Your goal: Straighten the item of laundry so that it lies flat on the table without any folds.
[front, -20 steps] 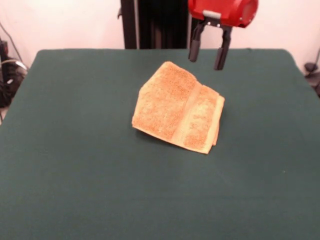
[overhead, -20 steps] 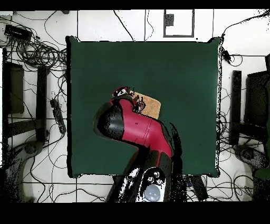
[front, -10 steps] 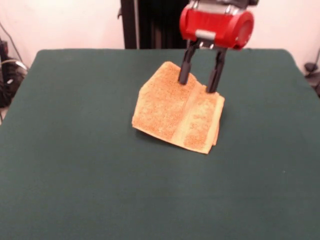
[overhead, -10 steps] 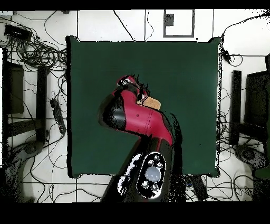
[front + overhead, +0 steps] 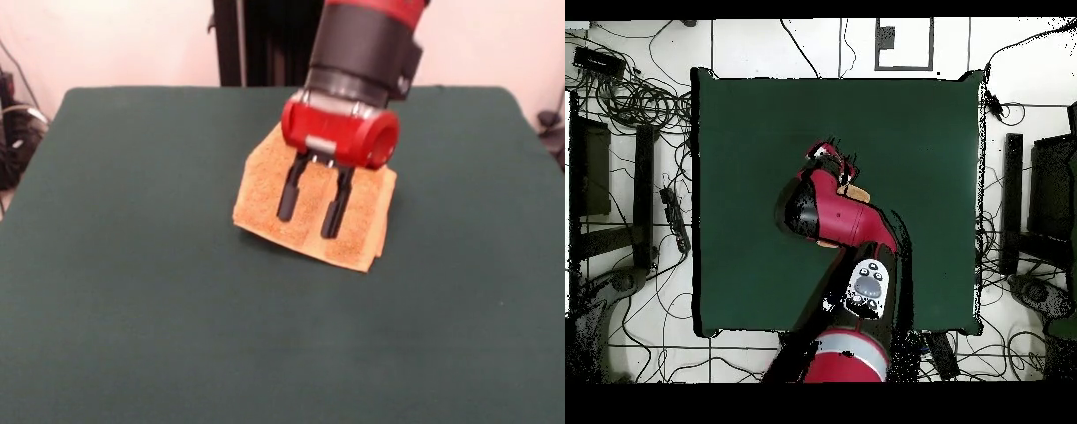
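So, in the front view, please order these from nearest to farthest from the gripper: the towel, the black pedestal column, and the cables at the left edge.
1. The towel: directly under the open gripper, mid-table.
2. The black pedestal column: behind the table's far edge, at the top.
3. The cables: beyond the table's left edge.

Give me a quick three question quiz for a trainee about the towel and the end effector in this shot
1. True or false: the towel lies fully flat, unfolded.
2. The end effector is: A) shut on the towel, B) open over the towel, C) off beside the table.
3. Fill in: the table covering is dark ____.

Key: 1 false, it is folded with layered edges at one side; 2 B; 3 green.
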Robot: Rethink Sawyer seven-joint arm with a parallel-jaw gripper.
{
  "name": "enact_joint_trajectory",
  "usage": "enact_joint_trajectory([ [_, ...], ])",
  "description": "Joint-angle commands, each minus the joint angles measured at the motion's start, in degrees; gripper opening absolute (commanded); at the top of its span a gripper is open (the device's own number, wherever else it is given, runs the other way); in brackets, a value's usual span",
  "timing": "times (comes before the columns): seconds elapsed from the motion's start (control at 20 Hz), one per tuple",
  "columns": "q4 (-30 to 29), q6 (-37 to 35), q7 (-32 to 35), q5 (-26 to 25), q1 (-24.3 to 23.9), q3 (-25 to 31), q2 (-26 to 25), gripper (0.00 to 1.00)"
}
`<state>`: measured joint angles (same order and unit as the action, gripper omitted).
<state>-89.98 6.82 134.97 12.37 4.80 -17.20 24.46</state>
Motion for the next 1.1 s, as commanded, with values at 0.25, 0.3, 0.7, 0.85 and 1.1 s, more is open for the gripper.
enact_joint_trajectory([
  [0.25, 0.6, -16.6, 2.9, 0.1, 1.3, 8.0, -6.4, 1.00],
  [0.3, 0.6, -18.9, 2.9, 0.3, 1.4, 7.9, -6.3, 1.00],
  [0.7, 1.0, -32.7, 3.6, 0.3, 1.6, 6.3, -5.8, 1.00],
  [0.85, 0.6, -33.0, 2.1, -0.5, -0.5, 8.3, -6.5, 1.00],
  [1.1, -0.7, -22.6, -0.9, -2.8, -6.1, 14.5, -10.9, 1.00],
])
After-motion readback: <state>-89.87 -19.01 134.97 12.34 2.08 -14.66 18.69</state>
